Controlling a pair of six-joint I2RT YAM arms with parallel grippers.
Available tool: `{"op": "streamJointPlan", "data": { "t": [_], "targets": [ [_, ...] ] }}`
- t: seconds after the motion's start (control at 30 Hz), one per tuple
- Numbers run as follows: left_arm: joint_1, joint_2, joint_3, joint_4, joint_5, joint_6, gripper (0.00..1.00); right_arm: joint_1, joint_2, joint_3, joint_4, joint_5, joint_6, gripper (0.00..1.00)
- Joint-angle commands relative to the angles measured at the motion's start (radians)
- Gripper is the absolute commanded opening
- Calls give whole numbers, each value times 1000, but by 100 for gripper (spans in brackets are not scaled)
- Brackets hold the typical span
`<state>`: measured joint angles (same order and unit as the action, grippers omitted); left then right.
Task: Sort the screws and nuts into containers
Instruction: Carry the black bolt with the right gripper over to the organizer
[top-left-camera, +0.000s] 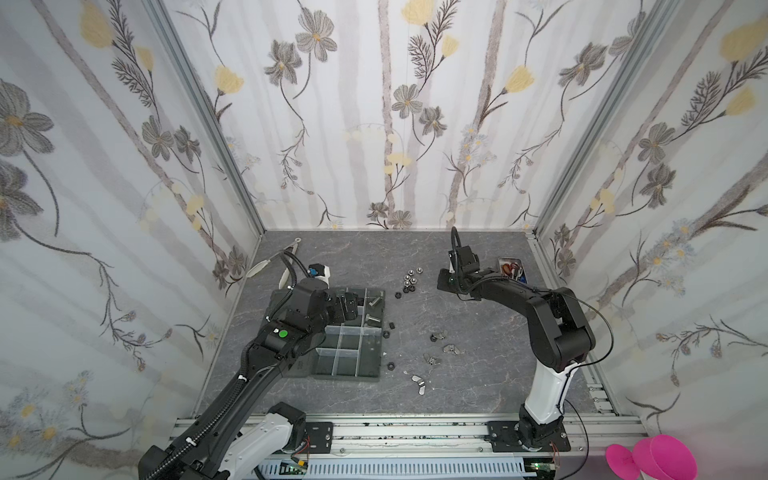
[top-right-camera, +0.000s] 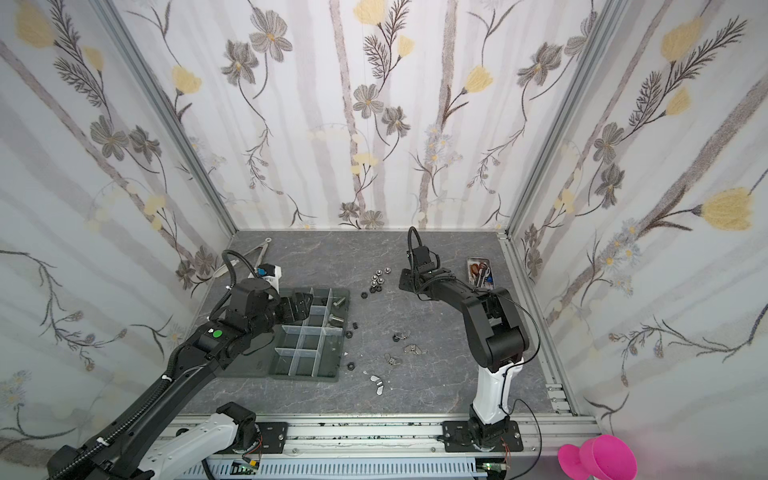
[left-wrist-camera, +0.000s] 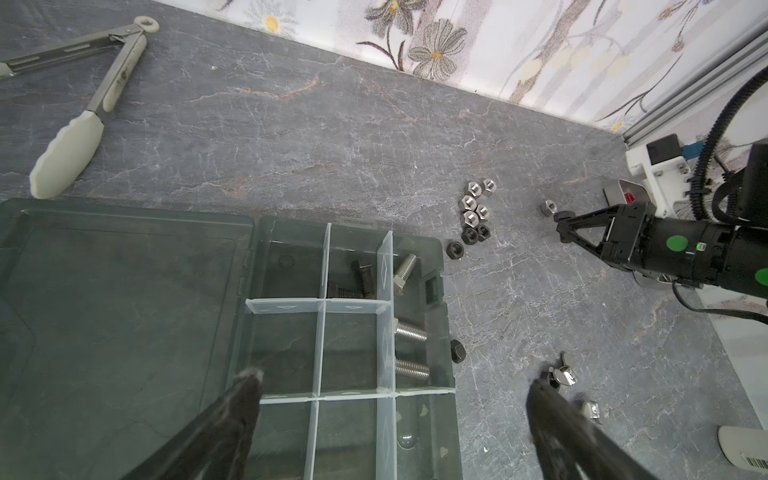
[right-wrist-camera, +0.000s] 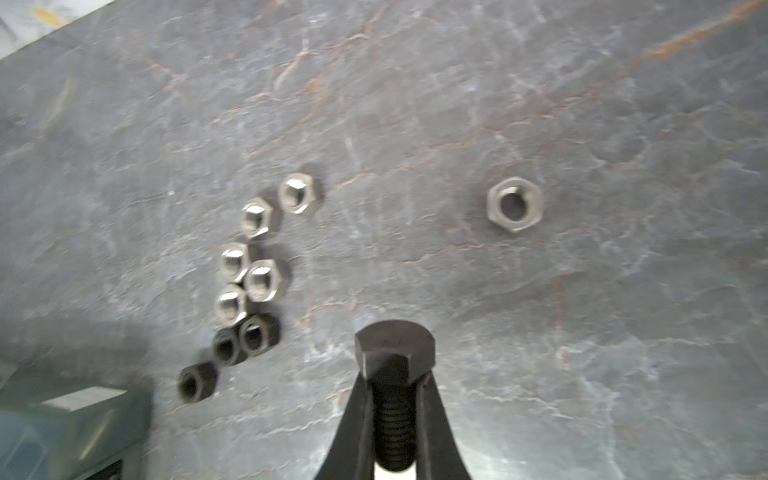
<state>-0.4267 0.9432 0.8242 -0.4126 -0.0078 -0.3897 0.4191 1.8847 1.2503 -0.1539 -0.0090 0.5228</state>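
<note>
Grey slate-look table (top-left-camera: 353, 257), seen from above, with two black robot arms. A tray (top-left-camera: 373, 361) of clear-walled cells lies under the left gripper (left-wrist-camera: 395, 378), whose jaws hang wide apart and empty. The right gripper (right-wrist-camera: 395, 386), well apart from the tray, is clamped on the threaded shank of a black screw (right-wrist-camera: 395, 353), with the hex head poking past its fingertips. A cluster of silver and black nuts (right-wrist-camera: 253, 270) lies between the right gripper and the tray. One silver nut (right-wrist-camera: 514, 204) sits alone near the fingertips. Wing nuts (top-left-camera: 451, 349) are scattered behind the right gripper, toward its base.

The step in hand looks like carrying this screw to the tray. The next move likely calls for passing over the nuts and releasing into the cell that holds black screws (left-wrist-camera: 362, 277), clear of the left gripper.

The right wrist view shows the grip best. Only the left wrist view shows the cell contents clearly, with silver screws (left-wrist-camera: 405, 270) in the neighbouring cell.
</note>
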Motion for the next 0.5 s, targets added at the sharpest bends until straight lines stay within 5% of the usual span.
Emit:
{"op": "streamJointPlan", "data": {
  "t": [0.0, 0.47],
  "targets": [
    [5, -10, -6, 34, -33, -6, 100, 40, -9, 28, 50, -70, -5, 3],
    [15, -56, -16, 32, -110, -15, 100, 229, 112, 235, 66, -174, 20, 1]
  ]
}}
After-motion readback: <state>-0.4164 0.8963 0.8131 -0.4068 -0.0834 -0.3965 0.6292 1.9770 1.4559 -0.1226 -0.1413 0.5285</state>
